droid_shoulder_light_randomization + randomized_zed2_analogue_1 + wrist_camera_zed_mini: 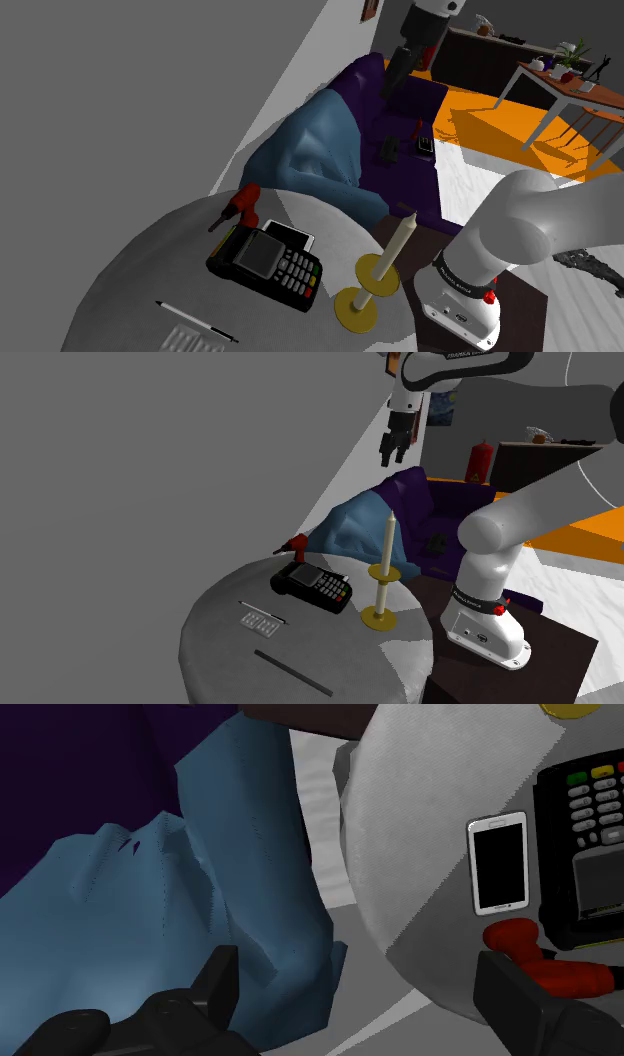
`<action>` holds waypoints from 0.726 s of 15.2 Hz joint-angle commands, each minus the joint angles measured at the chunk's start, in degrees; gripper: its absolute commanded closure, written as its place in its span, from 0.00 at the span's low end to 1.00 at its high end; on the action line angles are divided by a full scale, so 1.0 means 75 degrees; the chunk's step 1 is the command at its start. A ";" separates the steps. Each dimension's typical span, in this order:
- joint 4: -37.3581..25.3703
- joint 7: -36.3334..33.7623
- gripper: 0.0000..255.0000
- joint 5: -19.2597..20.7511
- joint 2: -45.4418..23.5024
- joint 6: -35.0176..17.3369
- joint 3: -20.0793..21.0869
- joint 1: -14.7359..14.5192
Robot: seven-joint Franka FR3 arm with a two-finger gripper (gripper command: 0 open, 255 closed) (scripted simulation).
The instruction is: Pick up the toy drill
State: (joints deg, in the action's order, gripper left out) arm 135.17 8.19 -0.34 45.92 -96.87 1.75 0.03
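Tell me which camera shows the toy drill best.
The shoulder view: the whole red toy drill lies unobstructed at the edge of the table beside the card terminal. The second exterior view shows it small and far off; the wrist view shows it close, partly behind a tool finger.

Toy drill red, dark tip; card terminal black, grey screen, red-yellow-green keys; phone white, black screen; candle cream, holder yellow; blanket blue; sofa purple; counter pale grey; gripper black; floor orange
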 commanded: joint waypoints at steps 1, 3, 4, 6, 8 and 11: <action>0.0000 0.0000 0.00 0.0000 0.0000 0.0000 0.0000 0.0000; 0.0307 -0.0829 0.00 -0.0224 0.0113 -0.0169 0.0454 0.0063; 0.0435 -0.1245 0.00 -0.0344 0.0142 -0.0256 0.0688 0.0092; 0.0639 -0.2075 0.00 -0.0595 0.0140 -0.0441 0.1171 0.0153; 0.0774 -0.2912 0.00 -0.0844 0.0055 -0.0641 0.1662 0.0212; 0.0845 -0.4172 0.00 -0.1195 -0.0225 -0.0970 0.2418 0.0330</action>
State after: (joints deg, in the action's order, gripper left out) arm 141.44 -19.50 -8.38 45.19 -103.15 17.85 2.14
